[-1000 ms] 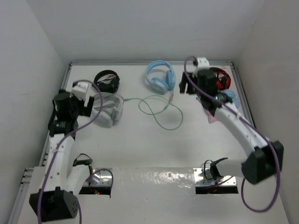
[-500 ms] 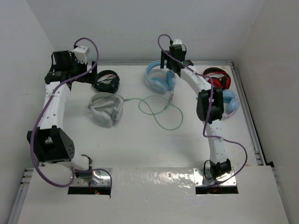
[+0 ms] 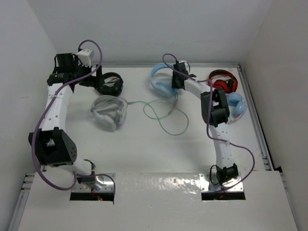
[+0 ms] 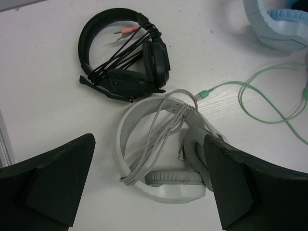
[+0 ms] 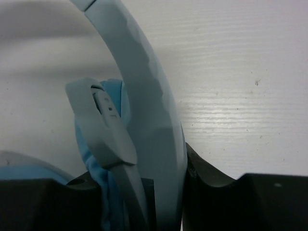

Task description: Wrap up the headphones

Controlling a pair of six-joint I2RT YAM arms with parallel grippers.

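The light-blue headphones [image 3: 162,80] lie at the back middle of the table. Their thin pale-green cable [image 3: 166,114] runs forward in loose loops. My right gripper [image 3: 178,81] sits on their right side. In the right wrist view it [image 5: 144,207] is shut on the blue headband [image 5: 147,110], with the blue ear pad [image 5: 103,173] also between the fingers. My left gripper [image 3: 85,77] hangs open and empty high at the back left. In the left wrist view it [image 4: 144,192] is above the grey-white pair, with the blue cup [image 4: 284,21] and the cable [image 4: 269,101] at the right.
Black headphones [image 3: 110,83] with a wound cable lie at the back left. A grey-white pair [image 3: 109,111] lies in front of them, its cable wrapped round the band. Red headphones [image 3: 222,81] and a pink-banded blue-cupped pair [image 3: 237,106] lie at the right, beside the right arm.
My right gripper swung left from the red headphones to the light-blue pair and came down on its headband. My left arm rose from the grey-white pair to the back left.
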